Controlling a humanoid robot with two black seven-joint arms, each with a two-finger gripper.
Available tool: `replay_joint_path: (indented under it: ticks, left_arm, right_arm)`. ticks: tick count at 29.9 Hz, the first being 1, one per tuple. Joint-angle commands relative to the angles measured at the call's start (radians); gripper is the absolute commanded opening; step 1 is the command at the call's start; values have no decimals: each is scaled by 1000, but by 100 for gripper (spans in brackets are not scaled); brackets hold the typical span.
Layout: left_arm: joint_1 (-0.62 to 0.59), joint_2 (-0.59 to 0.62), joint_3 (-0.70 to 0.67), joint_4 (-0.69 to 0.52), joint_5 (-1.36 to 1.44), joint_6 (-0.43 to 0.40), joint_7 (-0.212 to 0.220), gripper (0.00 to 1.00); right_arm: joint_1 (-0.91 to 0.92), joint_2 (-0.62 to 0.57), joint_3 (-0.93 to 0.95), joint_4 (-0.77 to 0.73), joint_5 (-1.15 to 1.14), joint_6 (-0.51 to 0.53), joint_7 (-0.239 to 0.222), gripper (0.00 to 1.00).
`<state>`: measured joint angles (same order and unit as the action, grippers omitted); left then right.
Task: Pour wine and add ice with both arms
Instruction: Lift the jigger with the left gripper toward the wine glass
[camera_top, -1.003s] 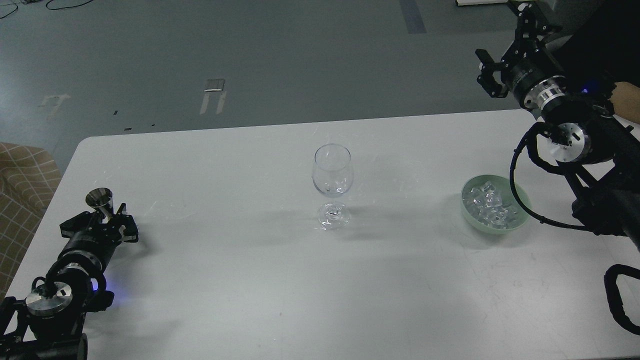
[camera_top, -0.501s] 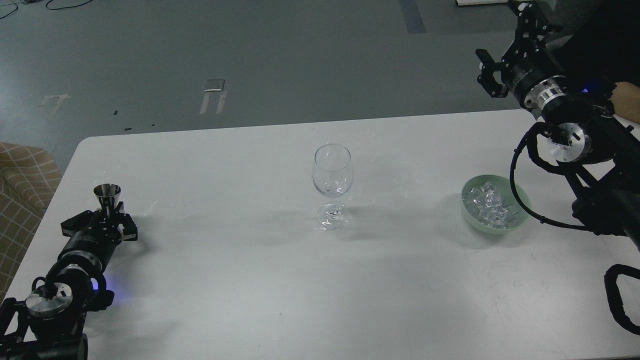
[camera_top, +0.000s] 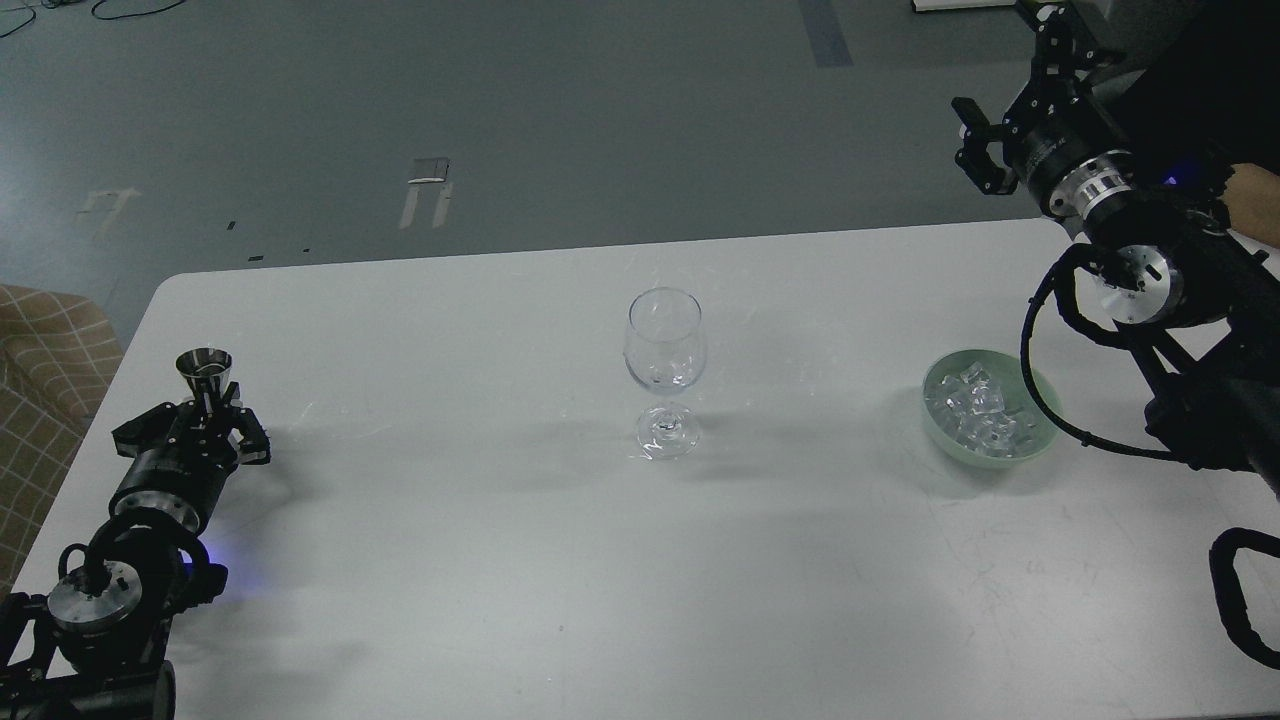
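Left of the glass (camera_top: 665, 352), the left gripper (camera_top: 208, 412) fingers pinch the slick jigger (camera_top: 205, 372) at its waist; right gripper (camera_top: 985, 150) fingers gape empty.

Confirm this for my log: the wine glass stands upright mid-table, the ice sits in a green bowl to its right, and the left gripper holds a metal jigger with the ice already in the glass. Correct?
Not quite. The head view shows the wine glass holds no ice; the ice is all in the green bowl. The rest holds: the glass is upright mid-table, and the left gripper holds the metal jigger.
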<state>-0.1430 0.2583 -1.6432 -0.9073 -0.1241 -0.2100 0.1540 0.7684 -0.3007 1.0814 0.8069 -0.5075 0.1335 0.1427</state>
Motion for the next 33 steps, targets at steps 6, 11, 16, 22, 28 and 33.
replay_joint_path:
  ticks: [6,11,16,22,28,33]
  left_arm:
    - [-43,1,6,-9,1,-26,19,0]
    - [-52,1,39,-68,3,-26,44,0]
    - [-53,4,94,-139,3,-20,48,0]
    - [-52,5,148,-186,9,-16,50,0]
    - [-49,16,227,-272,15,-9,52,0]
    - [-49,15,272,-334,17,23,53,0]
  right_arm:
    - [-1,-6,0,1,1,0,0,100]
    - [-1,-8,0,0,1,0,0,100]
    - [-1,-8,0,1,1,0,0,100]
    - [-1,-14,0,1,1,0,0,100]
    - [-3,-18,0,1,1,0,0,100]
    - [-14,-18,0,1,1,0,0,100]
